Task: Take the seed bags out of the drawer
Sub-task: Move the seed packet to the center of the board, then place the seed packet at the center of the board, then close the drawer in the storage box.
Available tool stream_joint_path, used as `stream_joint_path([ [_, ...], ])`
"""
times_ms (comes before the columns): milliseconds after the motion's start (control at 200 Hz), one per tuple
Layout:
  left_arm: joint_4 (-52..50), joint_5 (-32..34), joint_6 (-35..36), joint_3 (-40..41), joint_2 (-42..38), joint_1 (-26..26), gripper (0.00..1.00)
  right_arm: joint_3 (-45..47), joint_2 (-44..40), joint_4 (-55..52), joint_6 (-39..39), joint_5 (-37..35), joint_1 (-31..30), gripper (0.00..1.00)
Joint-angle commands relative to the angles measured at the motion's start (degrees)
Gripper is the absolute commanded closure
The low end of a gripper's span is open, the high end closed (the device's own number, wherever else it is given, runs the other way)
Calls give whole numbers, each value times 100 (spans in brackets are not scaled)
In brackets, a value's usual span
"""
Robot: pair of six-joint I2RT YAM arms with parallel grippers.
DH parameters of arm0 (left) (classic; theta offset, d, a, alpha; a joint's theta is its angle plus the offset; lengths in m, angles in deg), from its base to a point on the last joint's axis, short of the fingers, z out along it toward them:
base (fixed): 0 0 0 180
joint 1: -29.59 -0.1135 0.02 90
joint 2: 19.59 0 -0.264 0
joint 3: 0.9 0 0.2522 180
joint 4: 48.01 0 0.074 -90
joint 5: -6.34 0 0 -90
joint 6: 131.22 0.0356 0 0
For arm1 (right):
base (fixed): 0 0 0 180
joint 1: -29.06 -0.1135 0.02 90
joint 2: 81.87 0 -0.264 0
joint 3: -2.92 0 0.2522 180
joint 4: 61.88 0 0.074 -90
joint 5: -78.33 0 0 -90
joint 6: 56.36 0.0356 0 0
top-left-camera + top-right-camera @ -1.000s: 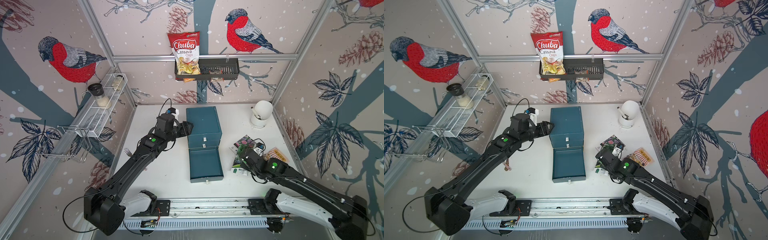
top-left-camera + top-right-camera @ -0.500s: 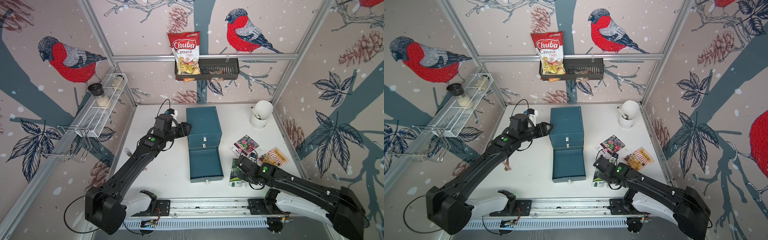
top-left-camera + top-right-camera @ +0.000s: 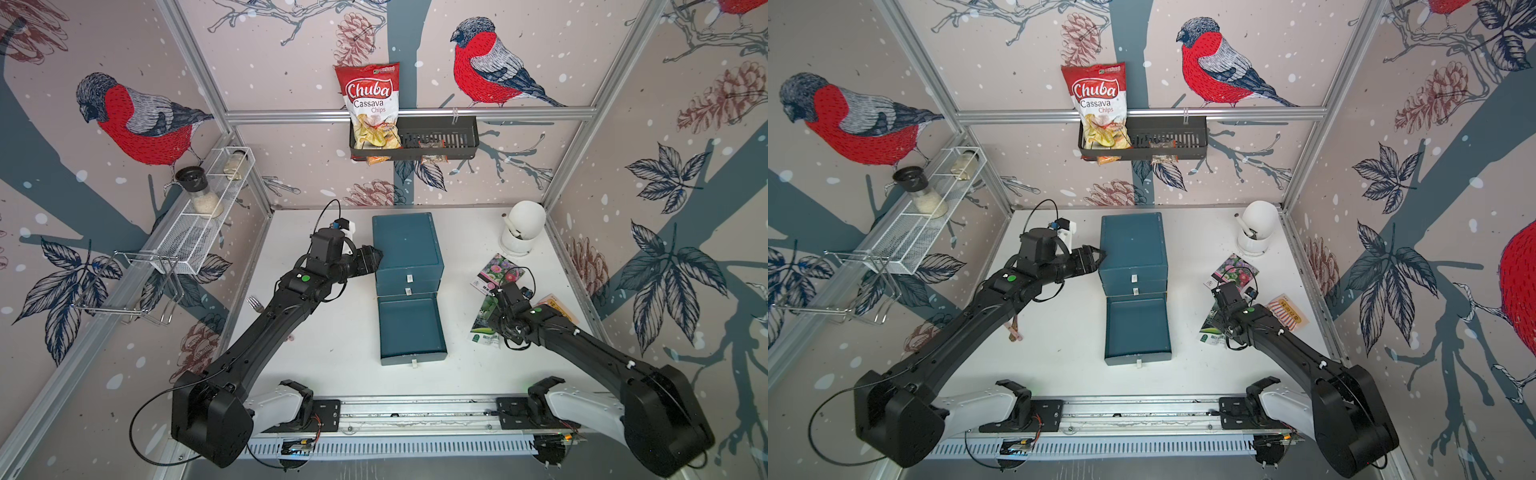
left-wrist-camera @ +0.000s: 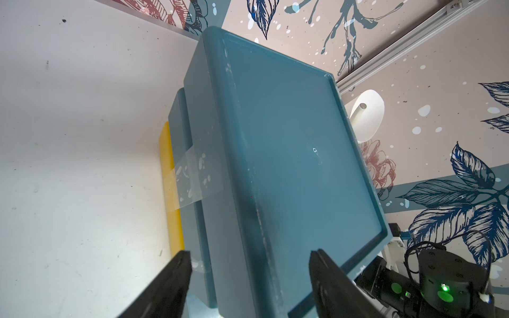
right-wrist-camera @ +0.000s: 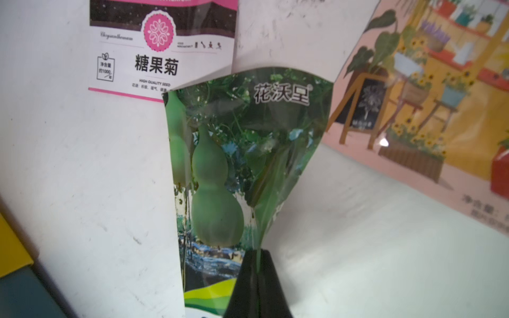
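beside the open drawer [image 3: 411,328], right tool [image 5: 257,253] pinched shut on the green gourd seed packet [image 5: 220,165]; left tool [image 4: 249,256], jaws parted, straddles the teal cabinet [image 4: 289,151] top edge

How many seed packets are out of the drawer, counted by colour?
Green packet: 1
White packet with pink flowers: 1
Orange-yellow packet: 1
Total: 3
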Motion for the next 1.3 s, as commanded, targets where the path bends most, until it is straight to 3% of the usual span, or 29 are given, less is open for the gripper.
stream_joint_path([
  [0, 24, -76, 158, -89, 45, -18, 28, -75, 64, 171, -286, 245, -13, 100],
  [195, 47, -51, 159, -110, 86, -35, 28, 136, -168, 149, 1, 113, -479, 98],
  [260, 81, -42, 130, -123, 113, -35, 28, 238, -197, 185, 0, 55, -452, 81],
  [315, 108, -45, 110, -125, 137, -35, 27, 260, -259, 164, 10, 14, -480, 57],
  [390, 149, -50, 77, -125, 167, -44, 27, 117, -427, -52, 114, -268, -769, 44],
  [420, 173, -57, 64, -125, 172, -39, 26, 9, -517, -234, 198, -492, -1005, 32],
  [480, 209, -54, 48, -125, 195, -44, 26, -297, -641, -680, 425, -936, -1520, 26],
  [590, 244, -14, 45, -145, 244, -42, 26, -769, -806, -1476, 1109, -1694, -2825, 23],
  [675, 288, 59, 29, -160, 288, -44, 25, -881, -894, -1697, 1695, -2070, -4228, 22],
  [785, 406, 62, -24, -202, 350, -52, 24, -808, -784, -1016, 2003, -2463, -6168, 21],
  [895, 623, -22, -68, -229, 363, -70, 21, -806, -239, -180, 1970, -2666, -7332, 21],
  [1006, 669, -55, -107, -291, 443, -77, 21, -833, 387, 412, 1886, -2471, -7559, 20],
  [1101, 624, -34, -112, -293, 548, -79, 23, -804, 885, 1010, 1656, -2167, -7380, 20],
  [1296, 404, -13, 21, -204, 719, -79, 32, -1111, 1498, 1209, 1155, -1670, -6827, 20],
])
